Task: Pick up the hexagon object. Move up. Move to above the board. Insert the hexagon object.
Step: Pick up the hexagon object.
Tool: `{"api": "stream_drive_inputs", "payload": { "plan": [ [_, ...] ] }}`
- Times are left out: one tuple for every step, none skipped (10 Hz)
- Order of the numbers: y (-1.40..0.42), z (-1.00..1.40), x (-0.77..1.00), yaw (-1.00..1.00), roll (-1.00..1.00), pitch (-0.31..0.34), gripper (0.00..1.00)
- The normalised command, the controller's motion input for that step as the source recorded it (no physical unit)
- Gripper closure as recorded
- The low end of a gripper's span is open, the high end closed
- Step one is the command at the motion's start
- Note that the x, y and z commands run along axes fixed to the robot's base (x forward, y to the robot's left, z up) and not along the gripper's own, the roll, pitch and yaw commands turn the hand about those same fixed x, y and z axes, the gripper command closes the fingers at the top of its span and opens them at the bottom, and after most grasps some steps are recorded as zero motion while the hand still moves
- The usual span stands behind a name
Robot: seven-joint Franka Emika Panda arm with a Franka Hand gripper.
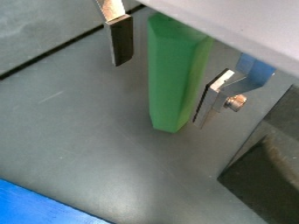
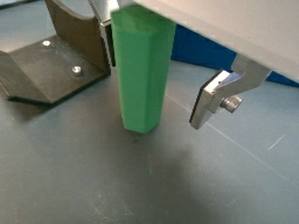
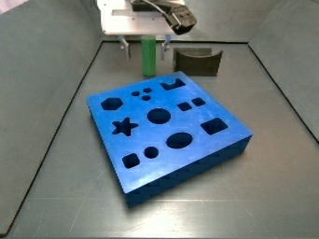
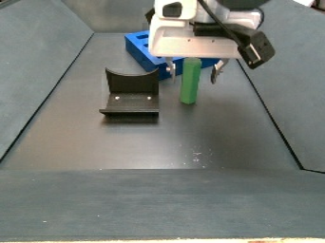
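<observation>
Hexagon object: the tall, slim, bright green plastic peg (image 2: 143, 74) is standing upright on the dark grey tray floor (image 2: 140, 184), between the fingers of the gripper; its flat faces and long edges are showing in both wrist views (image 1: 173, 74).

Place of the peg: in a side view it (image 3: 145, 56) is standing behind the far edge of the board, apart from it; in a side view it (image 4: 189, 82) is standing just beside the fixture.

Gripper: the two-finger gripper (image 1: 166, 70) is hanging low around the upper part of the peg, with the white hand body (image 3: 133, 19) above it. The jaws are standing spread, and a gap is showing between the peg and each silver finger plate (image 2: 215, 94), so nothing is being pinched.

Wrist views against side views: the wrist views are showing the gaps beside the peg; the side views are too small for this, but they are showing the whole layout.

Board: the large, thick blue square block (image 3: 187, 161) is lying on the floor. The cut-out holes in its top (star, circles, squares, hexagon, small dots) are all showing empty in that side view. In a side view only a corner of the board (image 4: 137, 46) is showing behind the gripper.

Fixture: the dark L-shaped bracket on a base plate (image 4: 128, 95) is standing on the floor near the peg; it (image 3: 200, 61) is also showing behind the board.
</observation>
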Motion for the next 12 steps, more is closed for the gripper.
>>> {"api": "stream_drive_inputs", "payload": {
  "plan": [
    [0.24, 0.09, -0.04, 0.00, -0.42, -0.094, 0.00],
    [0.00, 0.03, 0.00, 0.00, -0.07, -0.023, 0.00],
    [0.00, 0.00, 0.00, 0.00, -0.02, 0.000, 0.00],
    [0.02, 0.00, -0.01, 0.00, 0.00, 0.000, 0.00],
    [0.00, 0.00, -0.01, 0.00, -0.03, -0.003, 0.00],
    [0.13, 0.05, -0.08, 0.00, -0.31, -0.126, 0.00],
    [0.00, 0.00, -0.02, 0.00, 0.00, 0.000, 0.00],
    [0.00, 0.00, 0.00, 0.00, 0.00, 0.000, 1.00],
    [-0.30, 0.00, -0.01, 0.17, 0.05, 0.000, 1.00],
    [0.00, 0.00, 0.00, 0.00, 0.00, 0.000, 1.00],
    [0.00, 0.00, 0.00, 0.00, 0.00, 0.000, 1.00],
    [0.00, 0.00, 0.00, 0.00, 0.00, 0.000, 1.00]
  ]
}}
